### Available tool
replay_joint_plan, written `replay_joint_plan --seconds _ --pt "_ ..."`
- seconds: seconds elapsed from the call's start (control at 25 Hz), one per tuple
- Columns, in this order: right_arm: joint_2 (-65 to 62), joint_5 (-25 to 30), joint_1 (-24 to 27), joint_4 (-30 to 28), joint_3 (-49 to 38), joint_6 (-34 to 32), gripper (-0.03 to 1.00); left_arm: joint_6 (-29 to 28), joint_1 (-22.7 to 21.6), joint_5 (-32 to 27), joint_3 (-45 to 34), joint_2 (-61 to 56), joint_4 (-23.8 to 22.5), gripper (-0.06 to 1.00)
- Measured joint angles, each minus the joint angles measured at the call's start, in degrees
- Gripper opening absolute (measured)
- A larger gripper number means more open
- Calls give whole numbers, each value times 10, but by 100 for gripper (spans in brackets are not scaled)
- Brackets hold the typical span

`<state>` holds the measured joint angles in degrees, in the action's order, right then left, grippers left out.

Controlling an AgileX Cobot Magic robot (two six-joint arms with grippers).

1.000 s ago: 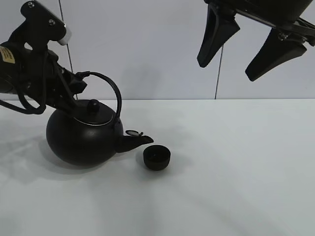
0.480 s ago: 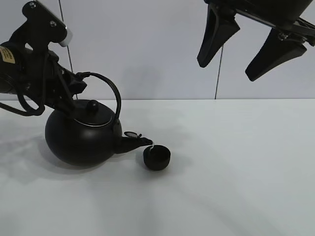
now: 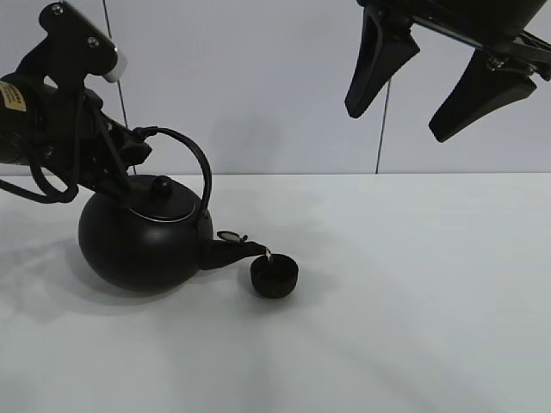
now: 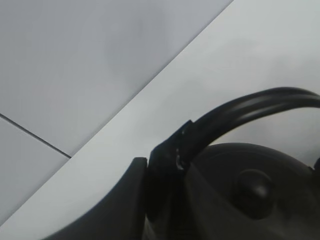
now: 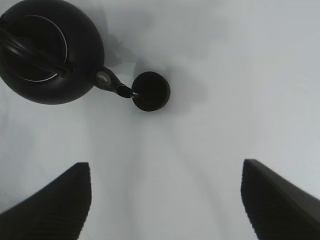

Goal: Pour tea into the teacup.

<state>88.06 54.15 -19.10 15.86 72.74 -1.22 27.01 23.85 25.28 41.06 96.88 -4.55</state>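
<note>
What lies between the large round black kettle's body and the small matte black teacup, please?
Only the kettle's spout, tip at the teacup's rim; right wrist view.

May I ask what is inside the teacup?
The teacup shows only a black interior, with the spout of the kettle at its rim. Any tea level is too dark to tell.

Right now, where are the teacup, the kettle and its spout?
teacup (image 5: 151, 91), right wrist view, middle of its dark inside.
kettle (image 3: 138, 249), exterior high view, side of its round body.
spout (image 3: 232, 251), exterior high view, halfway along its length.
</note>
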Motion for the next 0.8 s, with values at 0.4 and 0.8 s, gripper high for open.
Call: replay_joint_plan --seconds 0.4,0.8 --pt "0 0 0 0 0 0 57 0 0 0 0 0 0 13" --pt "0 0 0 0 0 0 57 0 0 0 0 0 0 13"
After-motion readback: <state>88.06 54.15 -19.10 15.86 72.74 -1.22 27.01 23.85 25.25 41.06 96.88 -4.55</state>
